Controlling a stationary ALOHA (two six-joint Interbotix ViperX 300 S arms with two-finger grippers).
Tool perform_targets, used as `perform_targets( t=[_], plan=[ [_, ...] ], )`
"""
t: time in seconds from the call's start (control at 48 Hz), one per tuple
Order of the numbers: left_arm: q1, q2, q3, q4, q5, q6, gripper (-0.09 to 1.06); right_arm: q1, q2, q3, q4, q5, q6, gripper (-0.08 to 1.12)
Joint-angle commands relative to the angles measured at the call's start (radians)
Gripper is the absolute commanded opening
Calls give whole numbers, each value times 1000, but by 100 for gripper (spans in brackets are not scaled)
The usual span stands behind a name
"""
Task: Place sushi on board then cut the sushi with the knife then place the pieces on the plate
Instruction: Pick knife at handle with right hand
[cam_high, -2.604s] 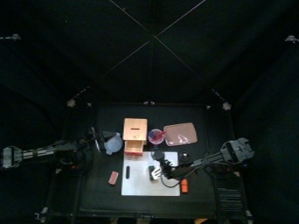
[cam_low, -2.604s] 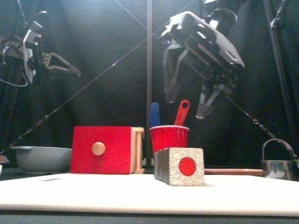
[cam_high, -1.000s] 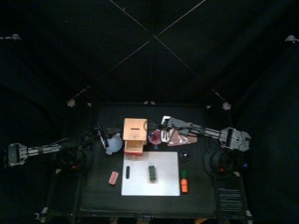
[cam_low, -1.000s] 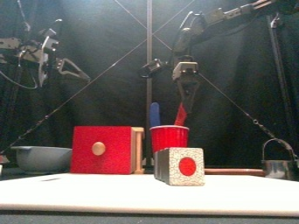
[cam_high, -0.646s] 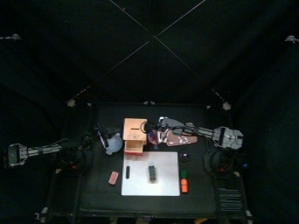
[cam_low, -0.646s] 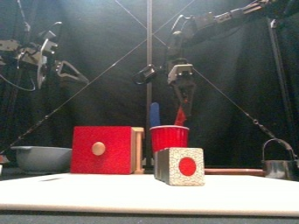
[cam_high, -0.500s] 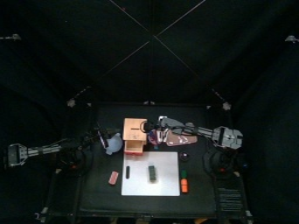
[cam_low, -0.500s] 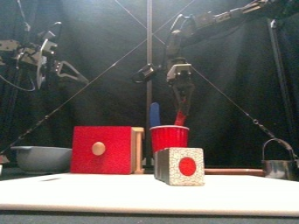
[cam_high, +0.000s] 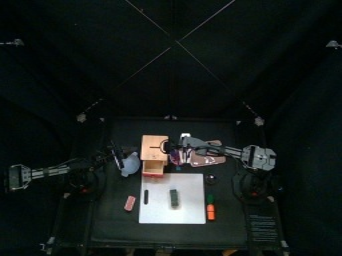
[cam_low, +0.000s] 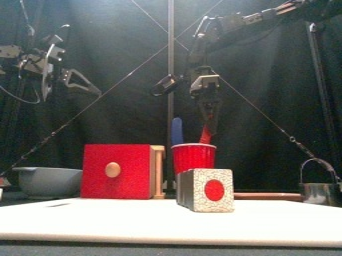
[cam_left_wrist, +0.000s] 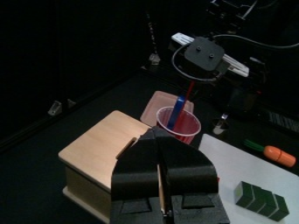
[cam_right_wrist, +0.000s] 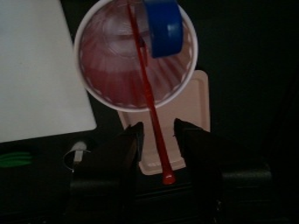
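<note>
The toy sushi roll (cam_high: 175, 197) lies on the white cutting board (cam_high: 191, 183), standing near and large in the front view as sushi (cam_low: 206, 190). A red cup (cam_low: 194, 158) behind the board holds a blue knife (cam_low: 177, 130) and a red knife (cam_low: 207, 128). My right gripper (cam_low: 205, 88) hangs just above the cup, open, its jaws either side of the red knife's handle (cam_right_wrist: 153, 101) without touching. My left gripper (cam_left_wrist: 163, 156) rests shut, high at the left over the wooden box (cam_high: 156, 152). The pink plate (cam_high: 210, 153) lies right of the cup.
An orange toy (cam_high: 211, 210) lies at the board's right edge and a red toy (cam_high: 130, 203) on the table left of the board. A blue-grey bowl (cam_low: 50, 180) stands at the far left, a metal cutter (cam_low: 317, 186) at the far right.
My right arm has swung from over the board's right part back to the red cup and settled above the red knife. The left arm has hardly moved.
</note>
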Motion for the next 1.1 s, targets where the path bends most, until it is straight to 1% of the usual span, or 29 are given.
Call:
perform_targets(
  t=[0.021,0.167,0.438,0.896,0.979,1.042,1.104],
  plan=[
    [0,2,-15,-2,-6,0,4,9,-26,-38,-2,3,-2,73],
    [2,2,-15,-2,-6,0,4,11,-23,-40,3,12,0,72],
    [2,2,-15,-2,-6,0,4,3,-21,-25,-3,18,3,60],
    [2,2,-14,-2,-6,0,4,2,-18,-12,-14,20,8,58],
    [3,2,-14,-2,-6,0,4,5,-18,-18,-14,20,8,54],
    [3,2,-14,-2,-6,0,4,6,-18,-23,-11,20,8,48],
    [3,2,-14,-2,-6,0,4,6,-18,-25,-14,20,8,45]
  ],
)
